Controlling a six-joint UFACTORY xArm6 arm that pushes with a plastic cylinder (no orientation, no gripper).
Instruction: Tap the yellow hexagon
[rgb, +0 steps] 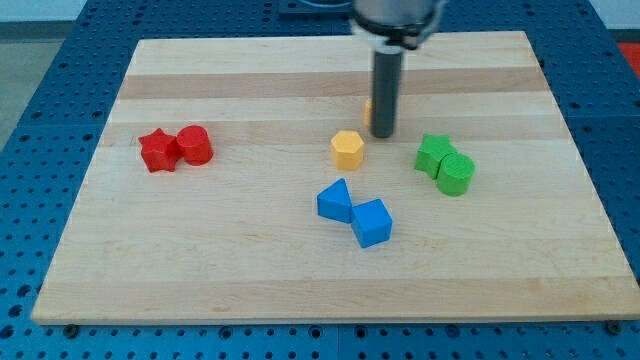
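A pale, smooth-grained wooden counter (300, 280) is lying on a blue perforated base (40, 120), its planks showing as faint lengthwise bands. My tip (383, 135), the lower end of a straight, dark, matte cylindrical rod hanging from a wider grey collar, is resting on the wood near the middle of the board. There is no claw on this arm, so nothing is spreading or pinching; the rod simply ends blunt.

The small yellow hexagonal block (348, 149), solid and glossy with flat facets, is sitting just beside my tip at about eight o'clock from it, a thin strip of bare wood showing between them. A sliver of another orange-yellow block (368, 110) is peeking out from behind the rod at its eleven o'clock; its shape is hidden.

At four o'clock from my tip, a green star-shaped block (433, 153) is touching a green cylinder (456, 174). At six o'clock, a blue triangular block (335, 201) is touching a blue cube (372, 223). Well apart at nine o'clock, a red star-shaped block (158, 151) is touching a red rounded block (195, 145).
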